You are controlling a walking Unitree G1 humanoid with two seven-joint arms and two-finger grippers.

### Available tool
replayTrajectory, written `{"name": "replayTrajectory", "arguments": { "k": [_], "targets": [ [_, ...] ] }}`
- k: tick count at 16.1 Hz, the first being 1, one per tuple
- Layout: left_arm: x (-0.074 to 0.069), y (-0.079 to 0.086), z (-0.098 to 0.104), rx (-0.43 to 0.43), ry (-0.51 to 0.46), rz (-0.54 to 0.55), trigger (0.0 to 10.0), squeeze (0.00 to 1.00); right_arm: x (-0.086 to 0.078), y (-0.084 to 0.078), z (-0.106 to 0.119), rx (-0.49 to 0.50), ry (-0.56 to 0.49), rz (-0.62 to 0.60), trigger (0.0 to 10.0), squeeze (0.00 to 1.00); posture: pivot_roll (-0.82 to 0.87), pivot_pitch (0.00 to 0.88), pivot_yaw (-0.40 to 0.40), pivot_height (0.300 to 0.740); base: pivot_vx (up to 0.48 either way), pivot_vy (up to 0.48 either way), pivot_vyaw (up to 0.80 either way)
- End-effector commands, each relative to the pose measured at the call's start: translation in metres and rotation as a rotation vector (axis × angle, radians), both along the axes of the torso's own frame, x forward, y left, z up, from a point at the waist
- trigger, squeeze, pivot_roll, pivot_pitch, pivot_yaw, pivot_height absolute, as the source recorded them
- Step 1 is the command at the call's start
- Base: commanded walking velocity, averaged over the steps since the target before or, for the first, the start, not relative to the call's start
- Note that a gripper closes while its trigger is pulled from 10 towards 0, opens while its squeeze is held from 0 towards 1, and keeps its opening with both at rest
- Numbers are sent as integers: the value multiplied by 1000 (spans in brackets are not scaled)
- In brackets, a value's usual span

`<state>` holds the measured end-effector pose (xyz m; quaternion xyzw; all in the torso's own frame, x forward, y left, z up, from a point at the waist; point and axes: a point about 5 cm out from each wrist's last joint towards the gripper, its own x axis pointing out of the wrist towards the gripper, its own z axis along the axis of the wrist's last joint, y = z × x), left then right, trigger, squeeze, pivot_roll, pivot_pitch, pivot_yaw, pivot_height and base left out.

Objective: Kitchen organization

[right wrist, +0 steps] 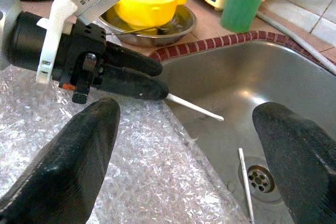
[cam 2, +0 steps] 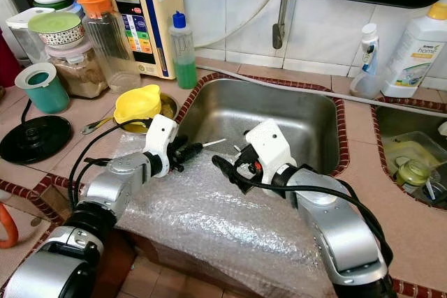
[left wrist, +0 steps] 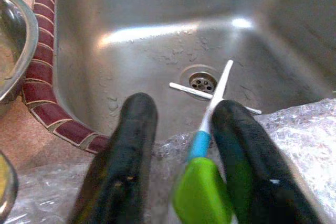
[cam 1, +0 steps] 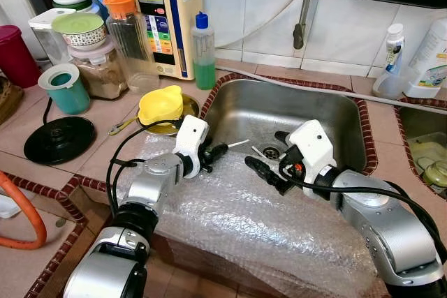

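My left gripper [cam 1: 221, 150] is at the sink's near-left edge, shut on a thin tool with a green handle [left wrist: 202, 190], a blue collar and a white shaft [right wrist: 194, 107]. The shaft pokes out over the steel sink [cam 1: 335, 113]. To its right, my right gripper [cam 1: 262, 148] hangs open above the sink's front edge, its wide-spread fingers [right wrist: 79, 150] empty and apart from the tool. A second white stick [left wrist: 189, 91] lies on the sink floor beside the drain [left wrist: 202, 82]. Both arms lie over a sheet of bubble wrap [cam 1: 237, 214] that covers the counter's front edge.
A yellow funnel [cam 1: 160, 105] sits in a steel dish left of the sink. Behind it stand a green soap bottle [cam 1: 203, 54], a water machine [cam 1: 164, 19], jars, a teal cup [cam 1: 64, 88] and a black lid [cam 1: 59, 139]. Cleaner bottles [cam 1: 426, 61] stand at the back right.
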<state>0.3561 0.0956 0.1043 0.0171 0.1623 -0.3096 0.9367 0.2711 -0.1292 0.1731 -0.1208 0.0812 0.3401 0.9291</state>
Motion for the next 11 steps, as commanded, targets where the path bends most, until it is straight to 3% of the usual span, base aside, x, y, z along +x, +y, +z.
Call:
{"name": "replayTrajectory", "arguments": {
  "k": [1, 3, 11],
  "targets": [
    [2, 3, 1, 12, -1, -9, 0, 0, -4, 4, 1, 1, 16, 39, 10000, 0, -22, 0, 69, 740, 0, 0, 0],
    [1, 3, 1, 7, 1, -25, 0, 0, -10, 2, -6, -37, 67, 90, 10000, 0, -23, 0, 68, 740, 0, 0, 0],
    [-6, 5, -6, 11, 14, -50, 0, 0, -12, -4, -15, -85, 128, 92, 10000, 0, -18, 0, 56, 740, 0, 0, 0]
  ]
}}
